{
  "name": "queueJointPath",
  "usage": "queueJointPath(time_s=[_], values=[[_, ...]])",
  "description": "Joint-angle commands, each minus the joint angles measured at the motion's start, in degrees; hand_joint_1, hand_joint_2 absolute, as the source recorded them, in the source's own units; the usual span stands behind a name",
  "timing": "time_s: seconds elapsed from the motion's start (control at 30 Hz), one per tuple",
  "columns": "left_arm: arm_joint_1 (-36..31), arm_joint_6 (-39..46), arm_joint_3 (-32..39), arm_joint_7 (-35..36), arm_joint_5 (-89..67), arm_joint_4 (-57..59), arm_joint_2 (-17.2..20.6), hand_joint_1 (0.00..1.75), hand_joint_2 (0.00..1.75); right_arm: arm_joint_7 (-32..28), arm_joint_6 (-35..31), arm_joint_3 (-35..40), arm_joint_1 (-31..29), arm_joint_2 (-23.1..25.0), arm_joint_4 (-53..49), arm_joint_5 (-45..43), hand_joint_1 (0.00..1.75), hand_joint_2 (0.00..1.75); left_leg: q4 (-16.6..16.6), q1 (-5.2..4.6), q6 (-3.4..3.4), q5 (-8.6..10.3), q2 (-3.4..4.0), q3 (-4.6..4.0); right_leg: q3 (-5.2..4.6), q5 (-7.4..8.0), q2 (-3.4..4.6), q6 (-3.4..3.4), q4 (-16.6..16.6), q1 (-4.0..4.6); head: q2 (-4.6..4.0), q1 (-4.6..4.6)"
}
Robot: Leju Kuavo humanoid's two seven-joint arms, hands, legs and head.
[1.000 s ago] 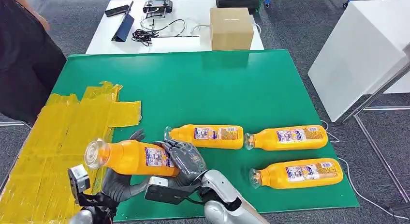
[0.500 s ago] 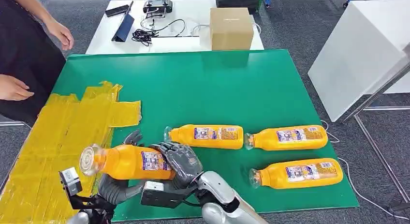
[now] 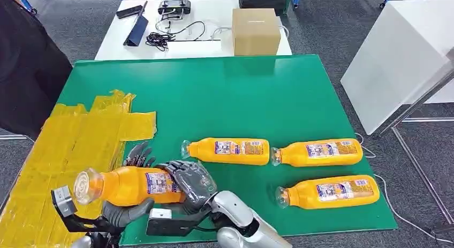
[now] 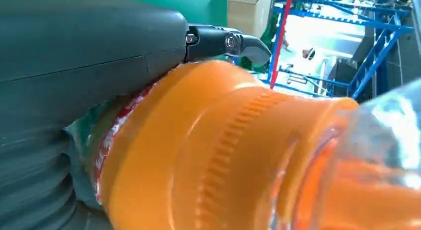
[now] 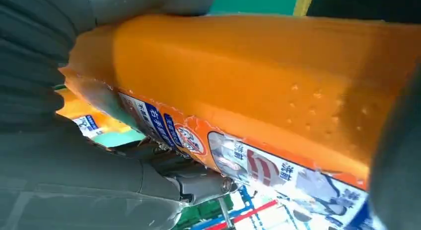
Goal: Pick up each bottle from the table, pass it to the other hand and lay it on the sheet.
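We are seeing a cardboard box (image 3: 256, 31) sitting at twelve o'clock on a white table (image 3: 214, 47), black cables (image 3: 160, 39) lying at eleven, a person (image 3: 27, 71) standing at ten.

Head looks down; wrists close on bottle (image 3: 128, 185).

One orange bottle (image 3: 128, 185) held aloft, three bottles (image 3: 230, 151) lying on the table.

Bare yellow sheet (image 3: 69, 141) beside person (image 3: 27, 82)
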Motion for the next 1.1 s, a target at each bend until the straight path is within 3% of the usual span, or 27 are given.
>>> queueJointPath(time_s=[0.03,0.1,0.17,0.7,0.9,1.0,1.03,1.07,1.1], values=[[-0.8,0.2,-0.4,0.8,-0.4,-0.4,-0.5,0.0,1.75,0.1,0.9,3.6,-1.9,0.3,3.2,0.2,1.75,1.75,0.0,0.05,-0.04,-0.08,0.01,0.21,0.24,-0.07,-0.03,0.03,-0.1,0.05,0.0,0.0],[-0.6,1.1,-0.3,0.9,-0.9,-0.6,-0.7,0.0,1.75,0.1,1.1,3.8,-2.0,0.2,3.3,0.2,1.75,1.75,0.0,0.04,-0.04,-0.09,-0.01,0.25,0.28,-0.08,-0.05,0.04,-0.1,0.04,0.0,0.0],[-0.5,1.8,0.1,0.8,-0.7,-0.7,-1.2,1.75,1.75,0.2,1.2,3.9,-2.0,0.0,3.2,0.2,1.75,1.75,0.0,0.02,-0.01,-0.03,0.0,0.09,0.1,-0.02,-0.02,0.03,-0.1,0.02,0.0,0.0],[-1.0,2.6,0.3,1.1,0.0,-0.8,-2.0,1.75,1.75,0.8,1.7,3.2,-1.9,-0.3,2.8,-0.5,1.75,1.75,0.0,0.01,-0.02,-0.05,-0.05,0.17,0.21,-0.06,-0.08,0.04,-0.1,0.01,0.0,0.0],[-0.8,5.1,0.9,2.4,1.4,-0.8,-3.0,1.75,1.75,1.2,1.2,1.2,-0.7,-0.9,1.9,-1.1,1.75,1.75,0.0,0.02,-0.01,-0.04,-0.08,0.17,0.22,-0.06,-0.11,0.04,-0.1,0.02,0.0,0.0],[-0.4,10.9,1.8,2.9,-0.1,-2.0,-4.1,1.75,1.75,1.4,-2.3,-0.9,1.1,-1.3,0.2,-1.2,1.75,1.75,-0.1,0.02,-0.01,-0.04,-0.09,0.17,0.23,-0.06,-0.12,0.04,-0.1,0.02,0.0,0.0],[-0.3,17.3,2.5,2.7,-4.2,-3.0,-5.0,1.75,1.75,1.3,-5.9,-2.6,2.7,-1.5,-1.2,-1.0,1.48,1.75,0.0,0.01,-0.01,-0.02,-0.1,0.1,0.14,-0.04,-0.12,0.03,-0.1,0.01,0.0,0.0],[-0.5,22.8,2.6,2.4,-8.3,-3.7,-5.7,1.75,1.75,0.8,-9.2,-4.2,4.2,-1.8,-2.8,-0.9,0.1,1.75,0.0,0.03,-0.01,-0.01,-0.13,0.07,0.12,-0.04,-0.15,0.03,-0.1,0.02,0.0,0.0],[-0.9,27.3,2.4,2.2,-11.7,-4.3,-5.7,1.75,1.75,0.3,-11.4,-5.9,6.1,-2.4,-4.9,-1.2,0.0,1.75,0.0,0.06,-0.02,-0.12,-0.21,0.31,0.43,-0.16,-0.27,0.07,-0.2,0.06,0.0,0.0]])
